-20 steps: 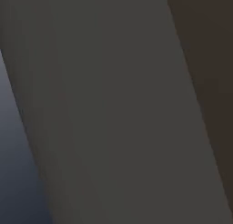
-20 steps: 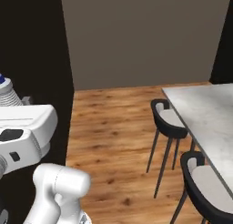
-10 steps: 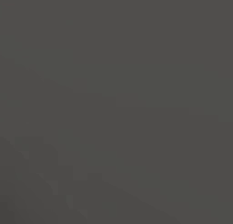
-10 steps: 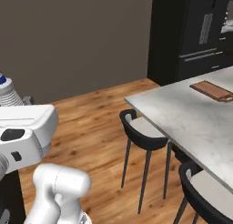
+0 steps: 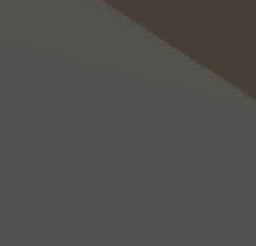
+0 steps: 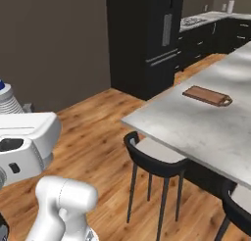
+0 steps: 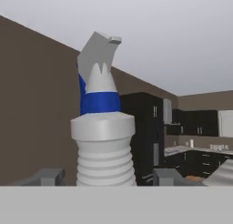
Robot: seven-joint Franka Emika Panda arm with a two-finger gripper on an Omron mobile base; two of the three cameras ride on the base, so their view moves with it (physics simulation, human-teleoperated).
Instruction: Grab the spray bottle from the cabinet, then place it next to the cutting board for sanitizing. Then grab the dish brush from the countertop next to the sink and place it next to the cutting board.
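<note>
While the gripper [image 7: 107, 180] holds the bottle [image 7: 103, 141] between its half-open fingers [image 7: 45, 176], the board [image 6: 207, 96] lies flat on the countertop [image 6: 206, 132] above a stool [image 6: 156, 159]

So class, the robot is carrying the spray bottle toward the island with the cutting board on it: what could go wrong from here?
1. The spray bottle stands tall between the gripper fingers, held low on its body; it could tip or slip while the base drives.
2. Black stools line the near edge of the countertop; the base could bump them.
3. The cutting board lies well in from that edge, so placing beside it may need a long reach.
</note>
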